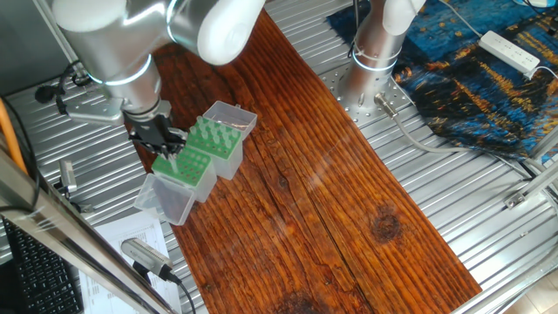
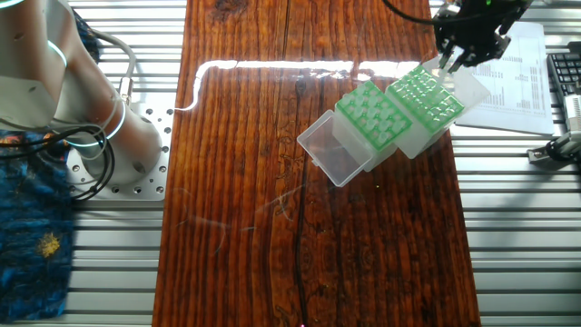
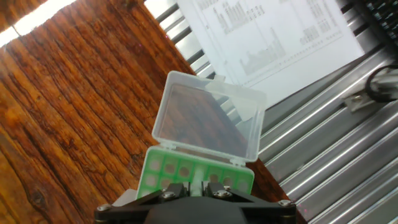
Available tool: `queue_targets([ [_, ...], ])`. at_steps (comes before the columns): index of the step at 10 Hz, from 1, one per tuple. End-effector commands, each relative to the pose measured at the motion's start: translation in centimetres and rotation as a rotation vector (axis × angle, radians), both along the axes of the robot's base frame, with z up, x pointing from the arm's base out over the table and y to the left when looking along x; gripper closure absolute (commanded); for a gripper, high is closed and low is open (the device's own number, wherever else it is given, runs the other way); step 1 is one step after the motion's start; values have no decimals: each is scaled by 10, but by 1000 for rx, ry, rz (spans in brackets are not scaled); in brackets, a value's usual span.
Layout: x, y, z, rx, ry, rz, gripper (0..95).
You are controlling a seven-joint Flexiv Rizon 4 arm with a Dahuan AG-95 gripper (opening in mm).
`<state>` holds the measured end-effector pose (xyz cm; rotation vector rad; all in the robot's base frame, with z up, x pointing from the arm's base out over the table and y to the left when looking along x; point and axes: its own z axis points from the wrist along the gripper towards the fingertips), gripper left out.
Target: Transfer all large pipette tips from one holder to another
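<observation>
end effector (image 1: 166, 139) hangs straight over the near rack (image 1: 185, 166), fingers nearly together on what looks like one pale tip (image 2: 447, 62), its long axis vertical; the other rack (image 1: 215, 136) lies just beside on the tabletop (image 1: 331, 201)

Two tip boxes stood side by side, touching, on the wooden board (image 1: 331, 201), each with its lid hinged open and lying flat. The gripper (image 1: 166, 141) hung directly over the near box (image 1: 185, 166); the far box (image 1: 216, 138) sat beside it and held the large pipette tips (image 1: 209, 133). Printed paper (image 3: 273, 37) lay beyond the board's edge, on the slatted table (image 1: 488, 235).
</observation>
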<state>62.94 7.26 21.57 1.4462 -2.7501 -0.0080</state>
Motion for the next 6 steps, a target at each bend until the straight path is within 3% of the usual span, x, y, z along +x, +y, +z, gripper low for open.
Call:
queue_targets([
  [1,-3,3,11,-3,9,3,950],
  [6,-6,5,54,-4,34,35,950],
])
